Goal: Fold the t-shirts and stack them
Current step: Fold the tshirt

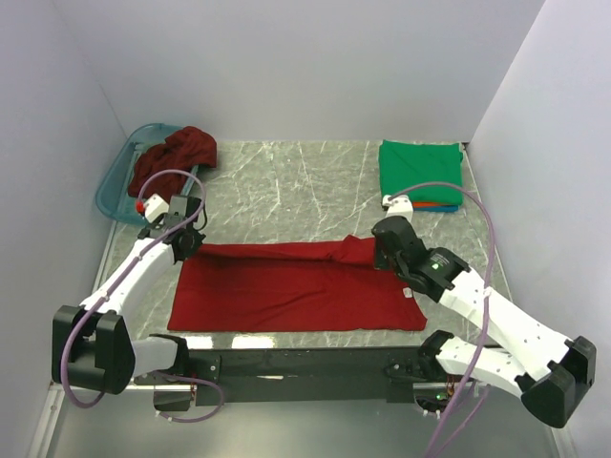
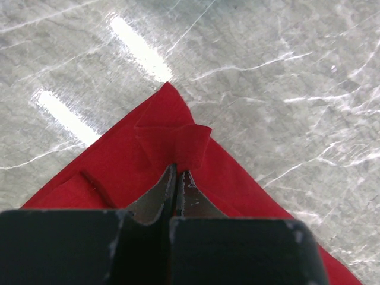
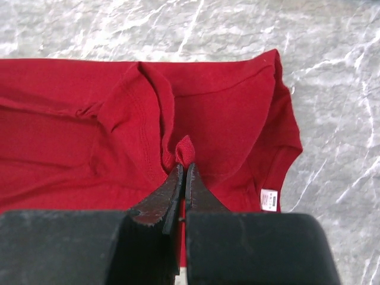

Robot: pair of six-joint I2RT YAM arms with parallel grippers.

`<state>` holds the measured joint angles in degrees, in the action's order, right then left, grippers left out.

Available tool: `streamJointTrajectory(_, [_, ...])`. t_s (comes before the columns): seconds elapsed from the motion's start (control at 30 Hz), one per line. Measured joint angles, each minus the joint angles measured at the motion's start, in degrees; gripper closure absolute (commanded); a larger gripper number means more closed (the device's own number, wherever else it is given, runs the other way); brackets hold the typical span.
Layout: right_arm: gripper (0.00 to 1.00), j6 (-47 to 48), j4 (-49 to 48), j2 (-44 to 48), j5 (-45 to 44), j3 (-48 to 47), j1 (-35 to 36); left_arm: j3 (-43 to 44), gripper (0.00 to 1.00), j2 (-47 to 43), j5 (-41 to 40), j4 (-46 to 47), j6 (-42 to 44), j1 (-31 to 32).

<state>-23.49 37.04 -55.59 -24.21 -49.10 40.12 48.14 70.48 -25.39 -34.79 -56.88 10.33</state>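
Plainly, the bright red t-shirt [image 1: 296,291] lies spread on the worktop [image 1: 286,186] just beyond the arms' bases, its long side running left to right and its near hem smooth. Along the shirt's far edge a band of cloth is doubled over, and both arms are at work there. The left pincer [image 2: 178,170] is clamped together on a small tuck of cloth at the shirt's far left corner. The right pincer [image 3: 183,167] is likewise clamped on a pinch of cloth at the shirt's far right end, by the neck, with the white label [image 3: 269,200] just to its right. The step in hand appears to be a lengthwise fold, the far edge carried over the body of the shirt. To do it well, the two arms should lift only enough to free the edge and travel at one height and one pace, with the cloth between them taut. They should lay the edge parallel to the near hem before letting go. What looks like a crumpled sleeve [image 3: 127,113] beside the right pincer may get trapped as a lump unless it is drawn straight. Beyond the shirt's far right corner a folded green t-shirt [image 1: 420,170] tops the stack, with only edges of the orange-red and blue shirts [image 1: 437,205] showing beneath it. Beyond the far left corner the maroon t-shirt [image 1: 177,157] lies heaped in the teal basket [image 1: 113,186], not yet folded.
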Motion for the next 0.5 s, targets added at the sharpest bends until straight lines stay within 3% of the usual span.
streamJointTrajectory(0.17, [1.0,-1.2,0.9,3.2,1.1,0.9,0.8,-2.4,0.99,-1.7,0.0,0.8,0.0,0.0])
streamJointTrajectory(0.37, [0.97,-4.2,1.2,4.7,3.8,5.4,1.7,-5.1,0.92,-3.3,0.0,1.2,-1.0,0.0])
streamJointTrajectory(0.43, [0.93,-5.7,1.4,4.7,4.9,7.4,1.9,-5.9,0.89,-3.4,0.0,1.8,-1.1,0.0])
streamJointTrajectory(0.5, [0.8,-7.6,1.5,4.8,6.6,9.9,2.2,-7.7,0.82,-4.0,0.0,2.5,-1.3,0.0])
